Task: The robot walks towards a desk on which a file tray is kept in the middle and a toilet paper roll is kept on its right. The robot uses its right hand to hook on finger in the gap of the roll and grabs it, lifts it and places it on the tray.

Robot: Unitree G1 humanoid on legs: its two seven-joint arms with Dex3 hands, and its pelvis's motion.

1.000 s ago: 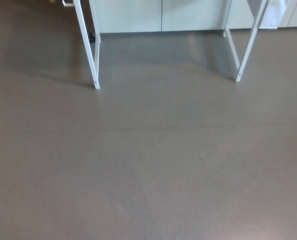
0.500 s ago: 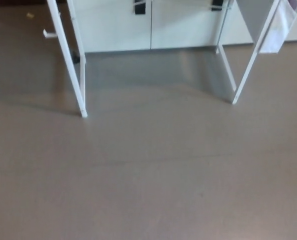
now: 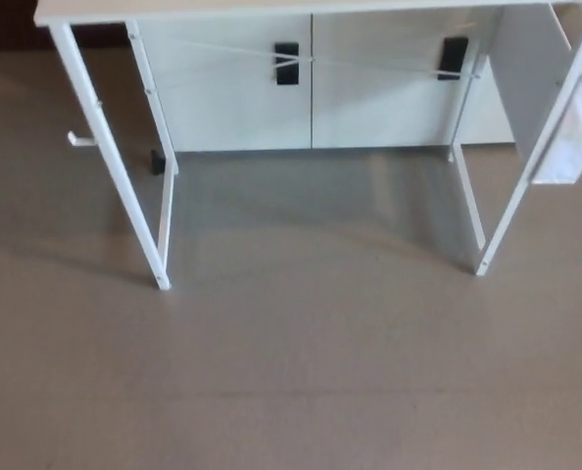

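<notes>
white desk (image 3: 124,196), grey-brown floor (image 3: 291,372), black brackets (image 3: 286,62)

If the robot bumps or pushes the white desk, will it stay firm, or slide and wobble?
The desk probably slides rather easily: its thin white legs stand on a smooth grey floor. It looks light for its size, being an open, slender frame. The crossed braces at the back should limit wobble, though I cannot be sure.

This looks like an office or a plain workroom. A white desk (image 3: 301,10) on thin white metal legs (image 3: 110,162) stands on a bare grey-brown floor (image 3: 301,372), and behind it runs a row of white cabinet doors (image 3: 227,93) with small black handles (image 3: 287,62). The furnishing is plain and uniform, with nothing homely about it.
</notes>
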